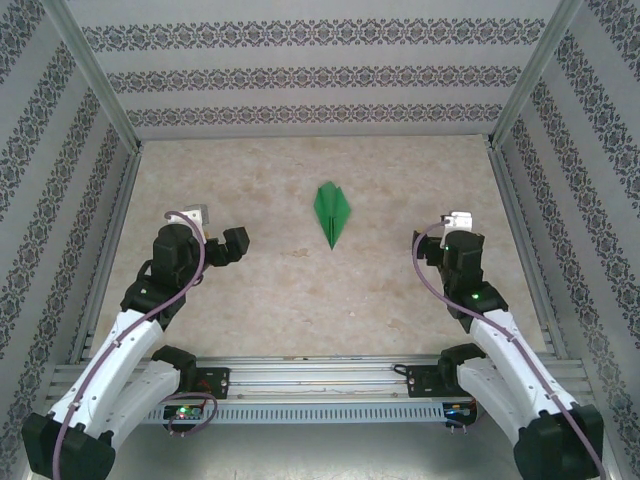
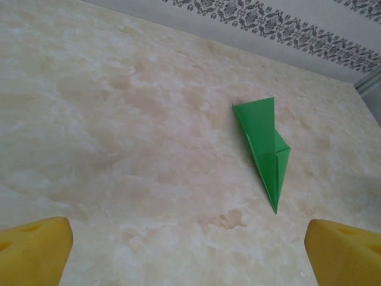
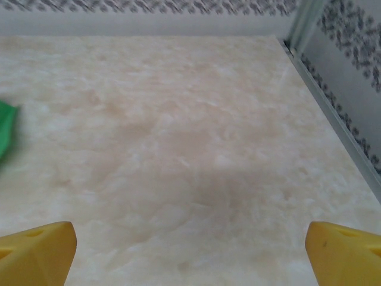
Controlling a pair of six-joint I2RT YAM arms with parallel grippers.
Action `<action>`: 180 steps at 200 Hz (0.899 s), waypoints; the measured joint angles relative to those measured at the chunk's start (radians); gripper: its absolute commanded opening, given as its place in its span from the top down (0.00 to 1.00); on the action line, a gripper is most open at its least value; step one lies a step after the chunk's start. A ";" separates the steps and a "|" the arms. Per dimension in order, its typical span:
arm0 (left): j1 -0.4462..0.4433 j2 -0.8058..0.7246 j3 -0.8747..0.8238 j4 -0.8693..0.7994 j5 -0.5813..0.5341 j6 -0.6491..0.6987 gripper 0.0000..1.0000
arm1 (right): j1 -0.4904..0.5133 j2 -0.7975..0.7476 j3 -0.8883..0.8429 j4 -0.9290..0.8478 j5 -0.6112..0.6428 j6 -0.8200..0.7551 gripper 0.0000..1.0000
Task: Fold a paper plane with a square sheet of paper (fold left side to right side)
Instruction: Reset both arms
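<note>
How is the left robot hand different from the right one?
The left gripper sits left of the paper plane and faces it. The right gripper sits right of it and faces the far wall, the plane off to its left. Both are open, empty and yellow-fingered.

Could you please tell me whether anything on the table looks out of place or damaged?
Nothing stands out. The bright green folded paper plane lies on the beige marbled table, untorn, nose toward the near edge. The left gripper and right gripper are open, clear of it.
</note>
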 measured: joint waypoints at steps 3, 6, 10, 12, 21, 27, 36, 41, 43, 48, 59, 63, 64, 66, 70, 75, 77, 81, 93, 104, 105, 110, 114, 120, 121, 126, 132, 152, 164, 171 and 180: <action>0.000 -0.001 0.000 -0.002 -0.003 0.000 0.00 | -0.014 0.003 -0.015 0.019 -0.011 -0.001 0.02; 0.000 -0.002 0.000 -0.003 -0.003 0.001 0.00 | -0.024 0.005 -0.026 0.034 -0.019 -0.001 0.02; 0.000 -0.003 0.000 -0.004 -0.004 0.003 0.00 | -0.037 0.011 -0.042 0.054 -0.031 -0.001 0.02; 0.000 -0.003 0.000 -0.004 -0.005 0.004 0.00 | -0.042 0.012 -0.047 0.061 -0.035 -0.001 0.02; 0.000 -0.005 0.000 -0.004 -0.007 0.005 0.00 | -0.067 0.030 -0.069 0.100 -0.057 -0.001 0.02; 0.000 -0.005 0.000 -0.004 -0.009 0.007 0.00 | -0.078 0.043 -0.077 0.121 -0.070 -0.002 0.02; 0.000 -0.005 0.000 -0.004 -0.011 0.008 0.00 | -0.092 0.069 -0.085 0.161 -0.091 -0.002 0.02; 0.000 -0.005 0.000 -0.004 -0.014 0.008 0.00 | -0.099 0.084 -0.089 0.185 -0.102 -0.002 0.02; 0.000 -0.005 0.000 -0.004 -0.014 0.008 0.00 | -0.101 0.093 -0.091 0.199 -0.107 -0.002 0.02; 0.000 -0.005 0.000 -0.004 -0.016 0.009 0.00 | -0.106 0.109 -0.097 0.227 -0.117 -0.003 0.02; 0.000 -0.005 0.000 -0.004 -0.019 0.011 0.00 | -0.112 0.150 -0.109 0.286 -0.137 -0.004 0.02; 0.000 -0.005 0.000 -0.004 -0.021 0.011 0.00 | -0.114 0.169 -0.114 0.312 -0.144 -0.004 0.02; 0.000 -0.005 0.000 -0.004 -0.021 0.011 0.00 | -0.114 0.172 -0.115 0.316 -0.145 -0.005 0.02; 0.000 -0.005 0.000 -0.004 -0.021 0.011 0.00 | -0.115 0.181 -0.118 0.328 -0.149 -0.005 0.02; 0.000 -0.005 0.000 -0.004 -0.021 0.011 0.00 | -0.116 0.201 -0.123 0.352 -0.156 -0.005 0.02; 0.000 -0.005 0.000 -0.004 -0.022 0.011 0.00 | -0.117 0.222 -0.130 0.382 -0.164 -0.005 0.02; 0.000 -0.005 0.000 -0.004 -0.022 0.011 0.00 | -0.118 0.233 -0.134 0.395 -0.168 -0.005 0.02; 0.000 -0.005 0.000 -0.004 -0.022 0.011 0.00 | -0.118 0.251 -0.139 0.418 -0.174 -0.005 0.02; 0.000 -0.005 0.000 -0.004 -0.022 0.011 0.00 | -0.118 0.302 -0.153 0.484 -0.190 -0.005 0.02; 0.002 -0.005 0.000 -0.004 -0.022 0.011 0.00 | -0.118 0.349 -0.163 0.546 -0.204 -0.005 0.02; 0.002 -0.005 0.000 -0.004 -0.022 0.011 0.00 | -0.118 0.354 -0.164 0.555 -0.206 -0.004 0.02; 0.003 -0.005 0.000 -0.004 -0.023 0.011 0.00 | -0.118 0.376 -0.167 0.583 -0.211 -0.005 0.02; 0.005 -0.005 0.000 -0.004 -0.023 0.011 0.00 | -0.118 0.389 -0.168 0.600 -0.216 -0.005 0.02; 0.006 -0.005 0.000 -0.004 -0.024 0.011 0.00 | -0.118 0.414 -0.168 0.631 -0.222 -0.005 0.02; 0.006 -0.005 0.000 -0.004 -0.024 0.011 0.00 | -0.118 0.416 -0.168 0.634 -0.223 -0.005 0.02; 0.007 -0.005 0.000 -0.004 -0.026 0.011 0.00 | -0.118 0.433 -0.168 0.657 -0.229 -0.007 0.02; 0.007 -0.005 0.000 -0.004 -0.025 0.011 0.00 | -0.118 0.449 -0.167 0.679 -0.236 -0.011 0.02; 0.007 -0.005 0.000 -0.004 -0.026 0.011 0.00 | -0.118 0.484 -0.164 0.738 -0.254 -0.042 0.02; 0.007 -0.005 0.000 -0.004 -0.026 0.011 0.00 | -0.118 0.502 -0.164 0.780 -0.257 -0.062 0.02; 0.007 -0.005 0.000 -0.004 -0.029 0.011 0.00 | -0.119 0.517 -0.164 0.809 -0.261 -0.072 0.02; 0.007 -0.005 0.000 -0.003 -0.029 0.011 0.00 | -0.123 0.539 -0.164 0.850 -0.267 -0.084 0.02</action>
